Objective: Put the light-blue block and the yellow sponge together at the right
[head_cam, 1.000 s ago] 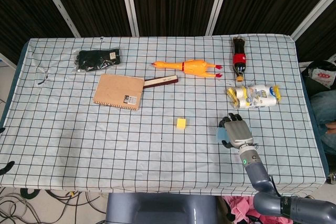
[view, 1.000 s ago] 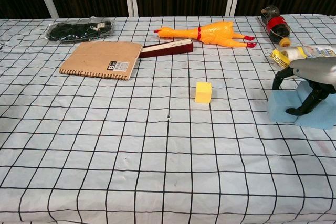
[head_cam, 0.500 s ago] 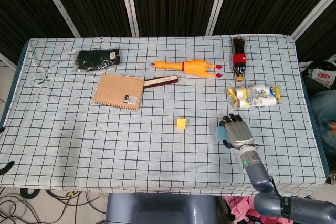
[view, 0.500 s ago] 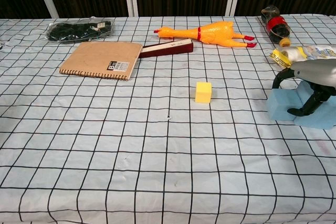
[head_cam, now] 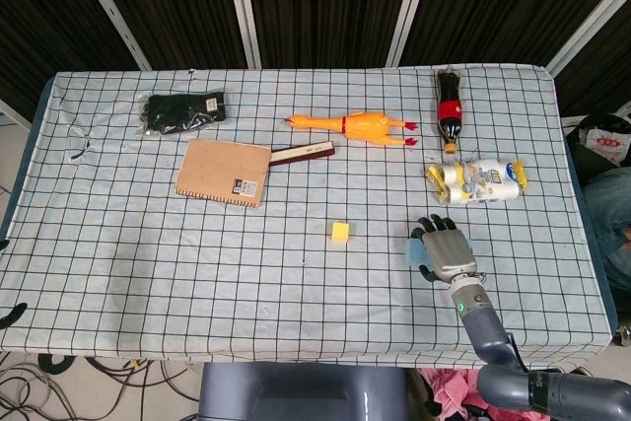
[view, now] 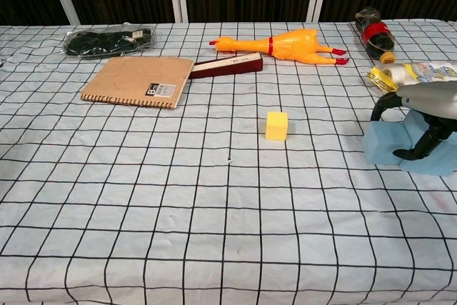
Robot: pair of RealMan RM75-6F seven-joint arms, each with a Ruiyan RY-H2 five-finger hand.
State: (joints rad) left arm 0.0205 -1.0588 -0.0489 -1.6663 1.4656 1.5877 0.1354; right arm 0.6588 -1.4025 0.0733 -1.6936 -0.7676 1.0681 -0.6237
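We see our right hand [view: 421, 116] at three o'clock, dark fingers [view: 416, 149] arched over the thick light-blue foam block [view: 391, 148]; the small yellow sponge cube [view: 276, 125] sits well apart, near centre.

sponge [view: 277, 125] left of block [view: 396, 149], hand [view: 421, 116] over block

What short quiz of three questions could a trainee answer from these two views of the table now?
1. True or false: the yellow sponge touches the light-blue block.
2. Which thing lies nearest the right hand? A) rubber chicken B) light-blue block C) notebook
3. Fill in: the cola bottle lies on the ____ side of the table.

Key
1. False; bare cloth lies between them.
2. B; the hand is over the block, with fingers around it.
3. Right.
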